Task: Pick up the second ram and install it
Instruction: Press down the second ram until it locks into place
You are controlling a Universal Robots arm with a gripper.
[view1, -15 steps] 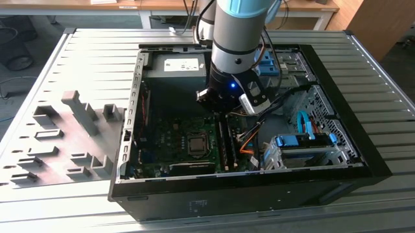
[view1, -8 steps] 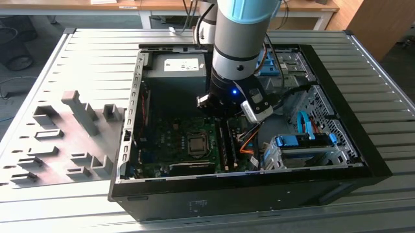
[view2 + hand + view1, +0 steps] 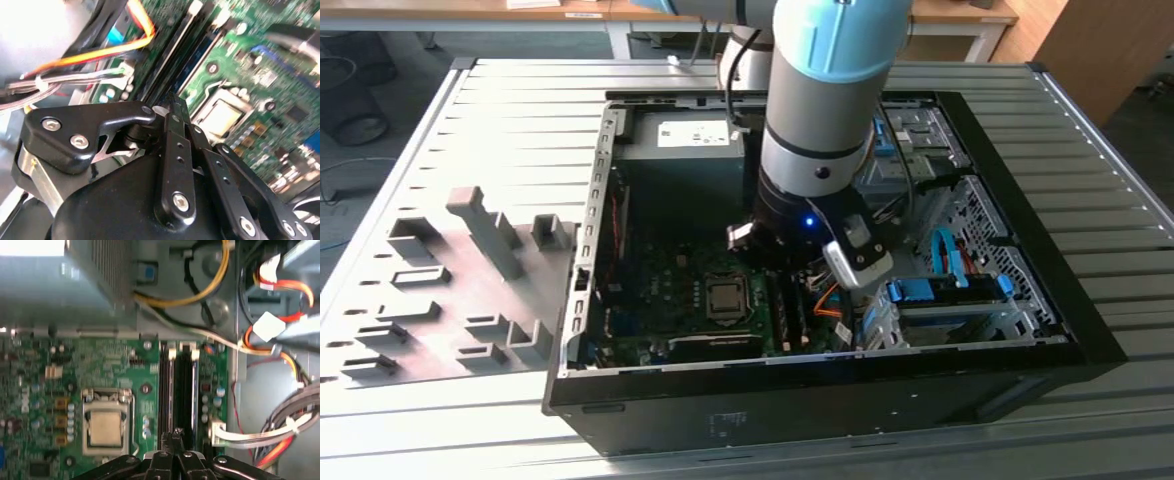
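Inside the open computer case [image 3: 607,180], hemmed by its walls and the cables [image 3: 280,425] alongside, the tool [image 3: 172,436] hangs low with fingers pinched together just above the memory slots [image 3: 181,385], where the second ram [image 3: 183,390] appears seated.

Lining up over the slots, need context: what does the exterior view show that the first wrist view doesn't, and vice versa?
Exterior view: the arm, the whole computer case, the grey fixture blocks on the table. First wrist view: the yellow cable and the white connector. Both: the CPU socket and the memory slots, with the gripper over them.
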